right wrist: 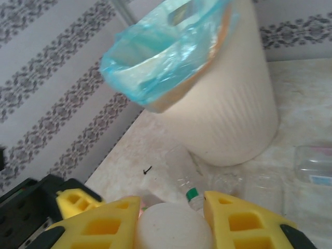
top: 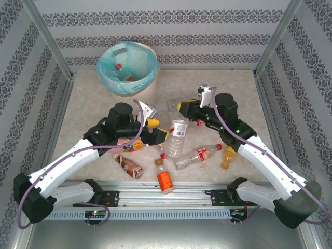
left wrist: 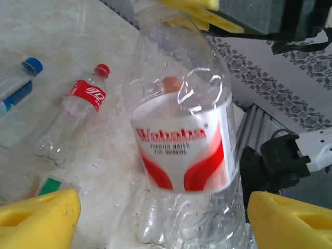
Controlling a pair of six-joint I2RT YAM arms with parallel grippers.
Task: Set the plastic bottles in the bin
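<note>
Right gripper [right wrist: 171, 207] is clamping the clear bottle [left wrist: 181, 155] by its stiff cap [right wrist: 174, 231]; the light, thin body probably dents easily.

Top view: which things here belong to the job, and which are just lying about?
Job: bin; white-label bottle; red-label bottle; orange-label bottle; brown bottle; yellow bottle; bottle in the bin.
Not the job: rail; frame post; wallpaper.
</note>
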